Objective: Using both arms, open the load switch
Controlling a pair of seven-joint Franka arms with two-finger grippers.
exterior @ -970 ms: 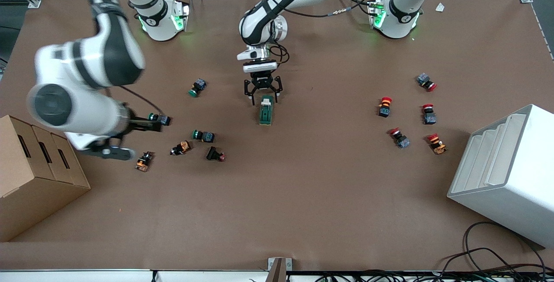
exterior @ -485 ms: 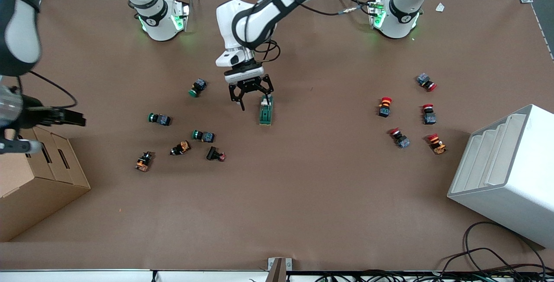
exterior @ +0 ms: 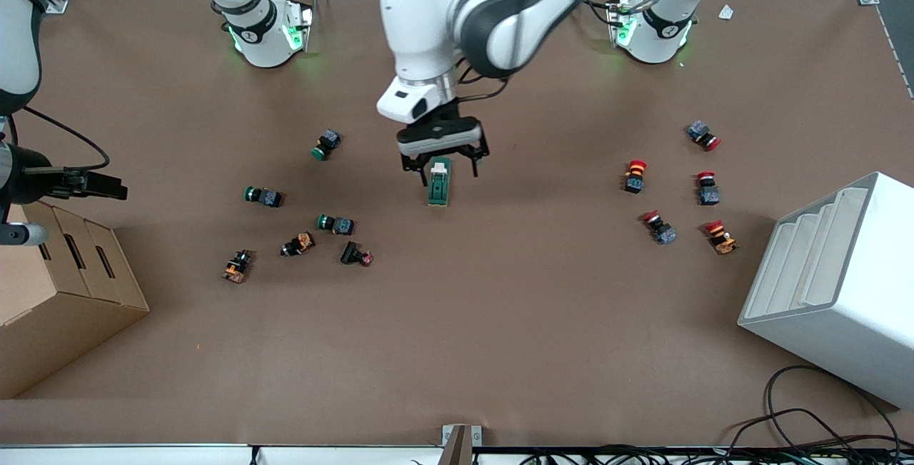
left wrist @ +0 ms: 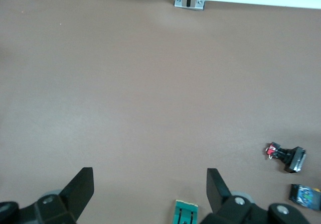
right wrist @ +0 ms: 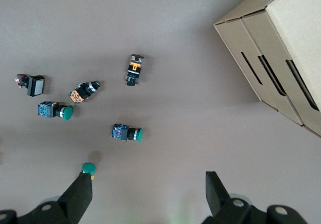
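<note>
Hovering over the load switch (exterior: 439,181) lying mid-table, my left gripper (exterior: 443,163) has its fingers spread wide, one to each side of the white-tab end without touching. I see green-capped push buttons (exterior: 262,196) toward the right arm's end, none crowding it. My right gripper (right wrist: 149,193), fingers released, waits high near the cardboard box (exterior: 43,293).

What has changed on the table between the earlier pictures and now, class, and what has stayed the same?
The left gripper rose over the white-tab end of the load switch, fingers open. The right gripper drew away from the green-capped push buttons to high over the table beside the cardboard box, open. The load switch and the push buttons stayed put.
</note>
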